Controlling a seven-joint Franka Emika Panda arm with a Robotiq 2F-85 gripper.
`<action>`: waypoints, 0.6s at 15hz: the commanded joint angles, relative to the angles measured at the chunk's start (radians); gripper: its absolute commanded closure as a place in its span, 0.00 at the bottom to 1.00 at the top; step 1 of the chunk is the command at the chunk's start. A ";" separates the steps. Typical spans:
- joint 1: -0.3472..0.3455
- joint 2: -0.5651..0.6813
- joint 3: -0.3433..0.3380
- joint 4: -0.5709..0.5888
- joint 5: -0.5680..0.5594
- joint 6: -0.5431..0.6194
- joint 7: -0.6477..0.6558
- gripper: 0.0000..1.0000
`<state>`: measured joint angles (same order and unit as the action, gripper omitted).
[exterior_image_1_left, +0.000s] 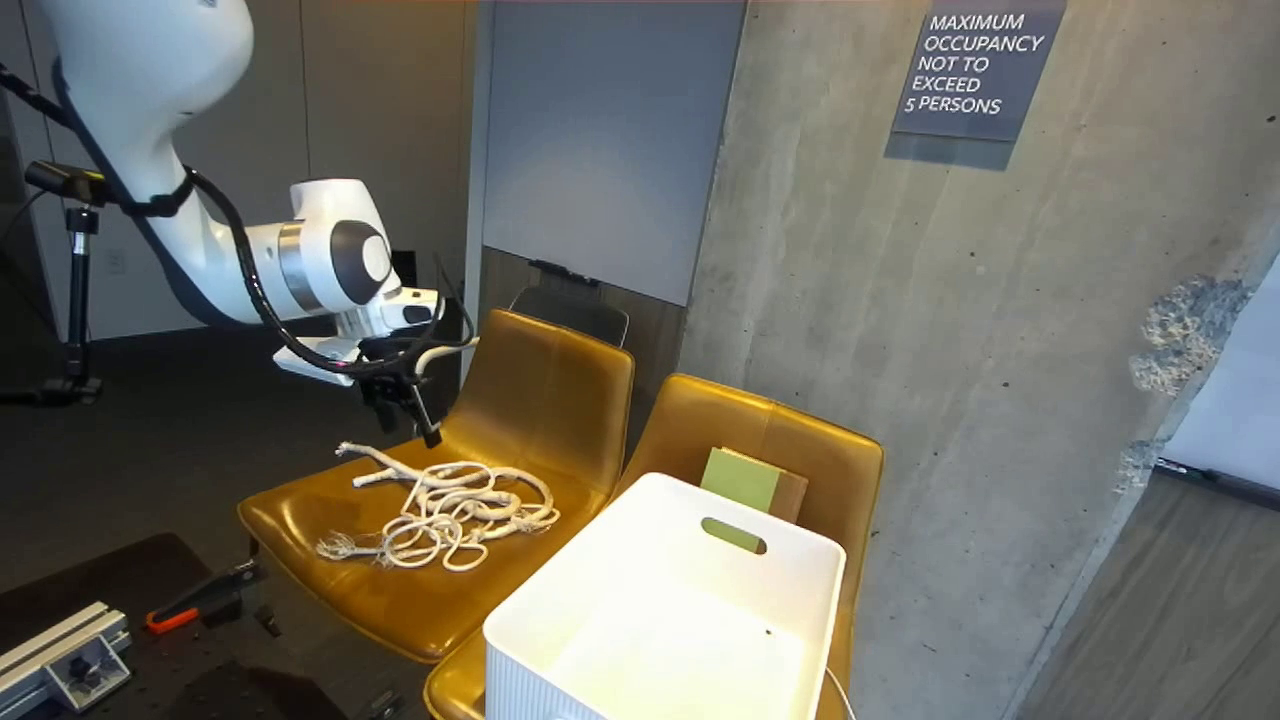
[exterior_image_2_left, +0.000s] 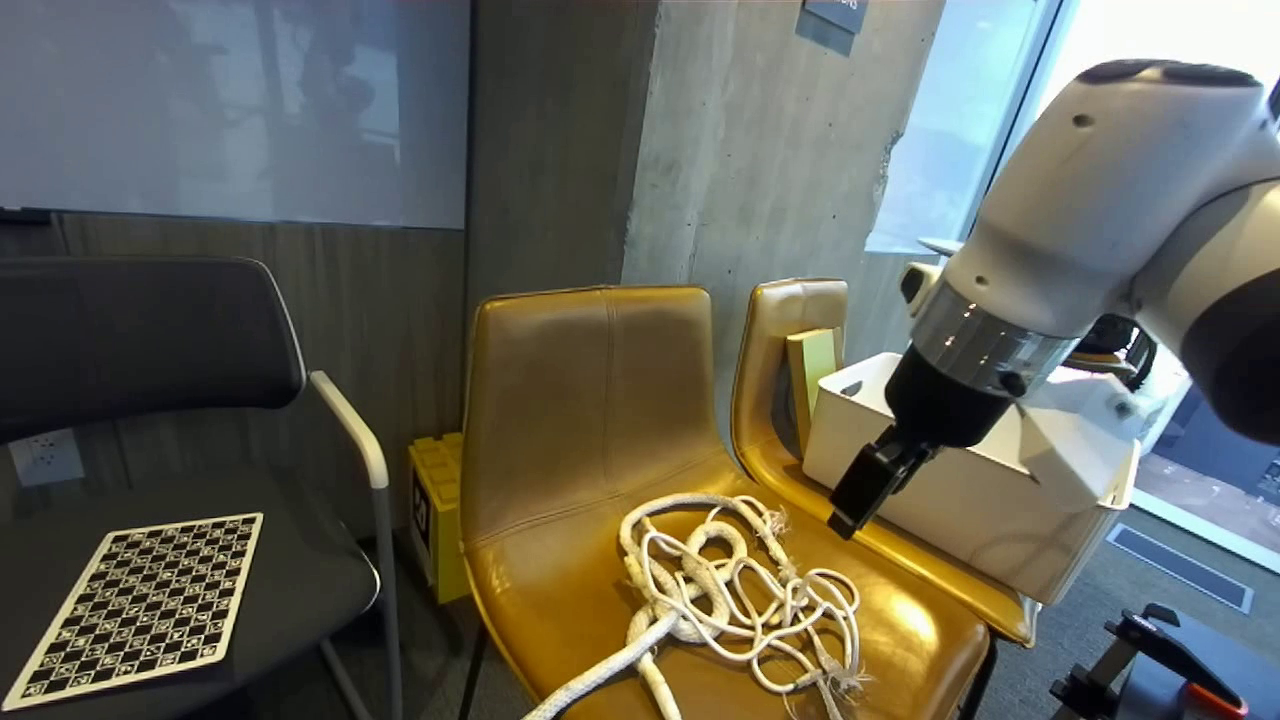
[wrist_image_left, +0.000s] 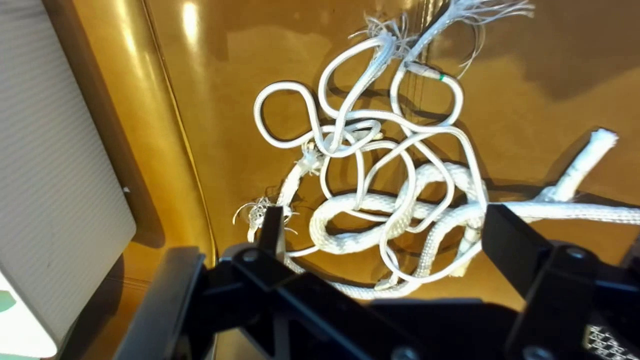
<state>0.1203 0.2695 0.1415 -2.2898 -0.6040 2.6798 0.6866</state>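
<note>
My gripper (wrist_image_left: 385, 215) stands open, its black fingers (wrist_image_left: 512, 245) wide apart with nothing held between them. Below it on a tan leather chair (exterior_image_1_left: 545, 390) lies a loose tangle of white rope (wrist_image_left: 350, 242): thick braided lengths mixed with thinner cord and frayed ends. In both exterior views the gripper (exterior_image_2_left: 855, 500) hangs above the seat, apart from the rope (exterior_image_2_left: 665, 612). From the wrist, the tangle shows between and beyond the fingertips, and the fingers hide small parts of it. One thick length runs out at the right edge of the wrist view.
A white bin (exterior_image_1_left: 665, 530) stands on a second tan chair (exterior_image_1_left: 730, 405), with a green book (exterior_image_1_left: 740, 480) behind it. The bin's ribbed side (wrist_image_left: 60, 190) is at the left in the wrist view. A black chair (exterior_image_2_left: 150, 330) bears a patterned board (exterior_image_2_left: 150, 600). A yellow case (exterior_image_2_left: 450, 530) sits behind.
</note>
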 joint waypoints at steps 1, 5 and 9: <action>0.112 0.165 -0.065 0.164 0.029 -0.103 0.061 0.00; 0.174 0.296 -0.126 0.287 0.083 -0.175 0.042 0.00; 0.193 0.380 -0.184 0.382 0.140 -0.205 0.013 0.00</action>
<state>0.2919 0.5947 0.0012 -1.9927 -0.5111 2.5216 0.7367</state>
